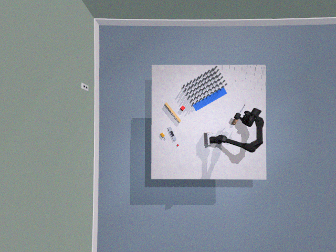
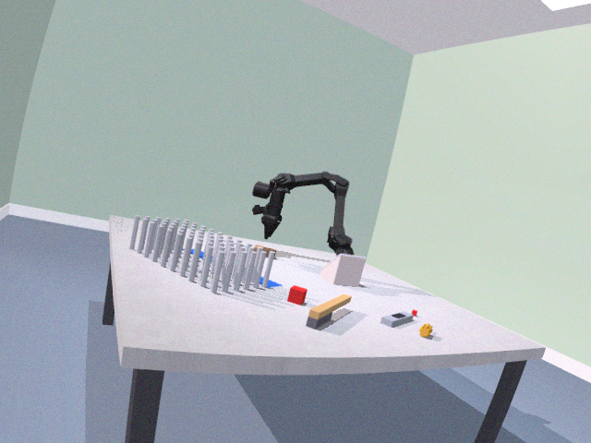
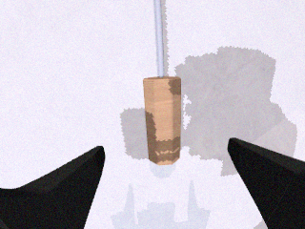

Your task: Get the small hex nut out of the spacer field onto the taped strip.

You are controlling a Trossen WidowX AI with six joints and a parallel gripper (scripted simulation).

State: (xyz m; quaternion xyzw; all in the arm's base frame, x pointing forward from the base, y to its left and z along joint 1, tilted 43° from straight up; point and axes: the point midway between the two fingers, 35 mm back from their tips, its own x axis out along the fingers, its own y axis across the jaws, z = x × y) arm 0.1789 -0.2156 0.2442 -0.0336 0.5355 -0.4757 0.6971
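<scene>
The tool, a thin metal rod with a wooden handle, lies flat on the table to the right of the spacers. My gripper hangs open a little above the handle, with a finger on each side and clear of it. The grey spacers stand upright in rows. The blue taped strip runs along their front. I cannot make out the hex nut in any view.
A red cube sits by the field's corner. A wood-topped block, a grey device, a yellow piece and a white wedge also lie on the table.
</scene>
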